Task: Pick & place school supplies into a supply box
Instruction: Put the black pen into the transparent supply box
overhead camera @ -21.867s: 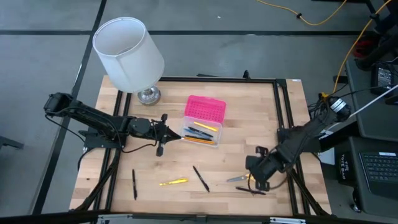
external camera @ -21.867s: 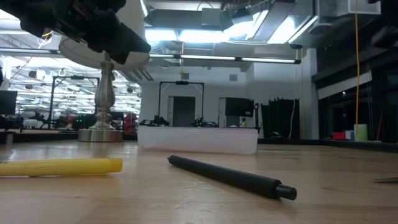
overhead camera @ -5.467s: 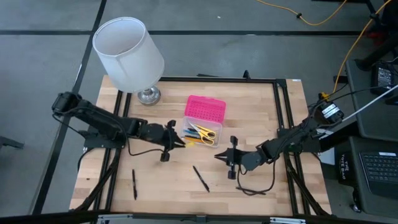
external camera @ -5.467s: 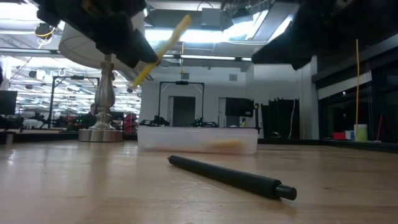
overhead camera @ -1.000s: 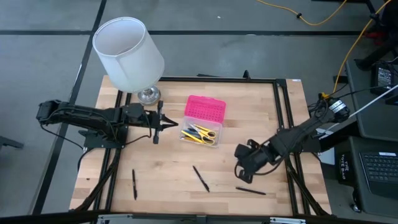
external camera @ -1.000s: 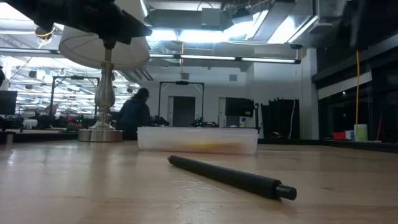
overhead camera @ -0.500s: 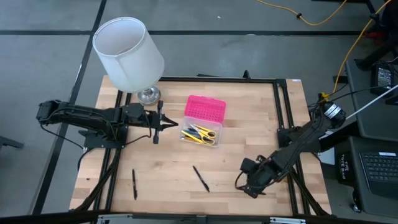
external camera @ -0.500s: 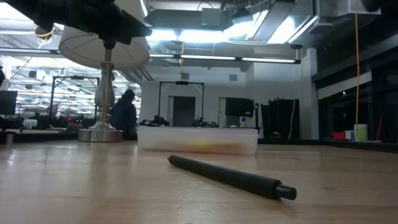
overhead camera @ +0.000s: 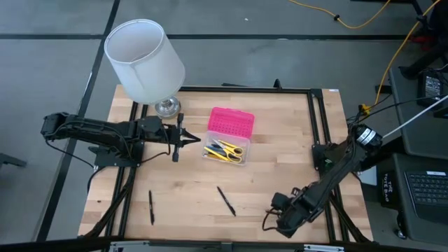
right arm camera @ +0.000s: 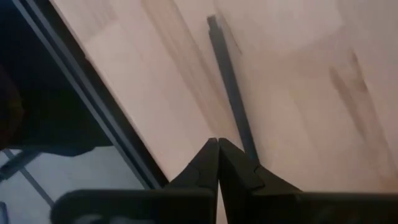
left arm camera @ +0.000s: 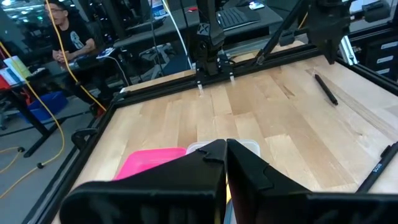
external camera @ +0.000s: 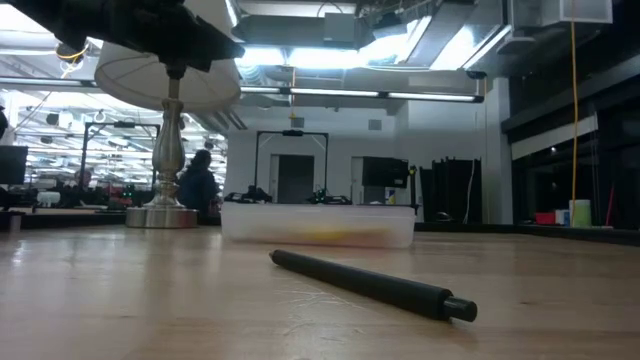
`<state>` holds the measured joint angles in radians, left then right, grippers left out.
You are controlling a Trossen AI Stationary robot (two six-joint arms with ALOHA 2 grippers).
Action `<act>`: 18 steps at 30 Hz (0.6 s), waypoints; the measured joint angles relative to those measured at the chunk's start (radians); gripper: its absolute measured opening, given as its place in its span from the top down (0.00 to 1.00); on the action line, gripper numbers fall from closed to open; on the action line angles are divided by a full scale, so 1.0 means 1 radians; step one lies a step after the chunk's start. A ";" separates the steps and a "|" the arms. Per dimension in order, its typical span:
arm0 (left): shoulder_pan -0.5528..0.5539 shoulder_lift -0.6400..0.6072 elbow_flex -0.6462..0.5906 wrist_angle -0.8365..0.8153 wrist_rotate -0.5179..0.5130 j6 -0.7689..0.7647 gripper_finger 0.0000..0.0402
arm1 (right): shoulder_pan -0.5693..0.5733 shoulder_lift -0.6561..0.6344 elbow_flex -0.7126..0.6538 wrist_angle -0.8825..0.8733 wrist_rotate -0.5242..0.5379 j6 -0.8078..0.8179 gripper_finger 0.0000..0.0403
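Writing or labels cannot be read anywhere. Right gripper [overhead camera: 280, 218] sits low at the table's [overhead camera: 280, 147] near edge, fingers [right arm camera: 233, 163] pressed together over a black pen [right arm camera: 229, 84]. Left gripper [overhead camera: 194, 142], fingers together and empty, hangs beside the supply box [overhead camera: 227, 134], scissors [overhead camera: 229, 148] inside.

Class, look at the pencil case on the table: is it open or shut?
Open. In the high view the pink lid lies flat behind the clear base, where yellow-handled scissors and pencils lie uncovered.
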<state>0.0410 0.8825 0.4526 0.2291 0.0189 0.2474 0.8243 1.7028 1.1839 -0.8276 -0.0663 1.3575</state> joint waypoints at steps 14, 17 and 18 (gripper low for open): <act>0.000 0.000 0.000 0.000 0.000 0.001 0.99 | 0.016 0.014 -0.001 -0.049 0.090 -0.034 0.84; 0.000 0.000 0.000 0.000 0.000 0.001 0.99 | 0.021 0.014 -0.001 -0.049 0.098 -0.034 0.78; 0.000 0.000 0.000 0.000 0.000 0.000 0.99 | 0.025 0.014 -0.001 -0.049 0.101 -0.034 0.76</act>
<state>0.0410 0.8825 0.4526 0.2291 0.0189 0.2478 0.8491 1.7168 1.1828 -0.8763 0.0347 1.3235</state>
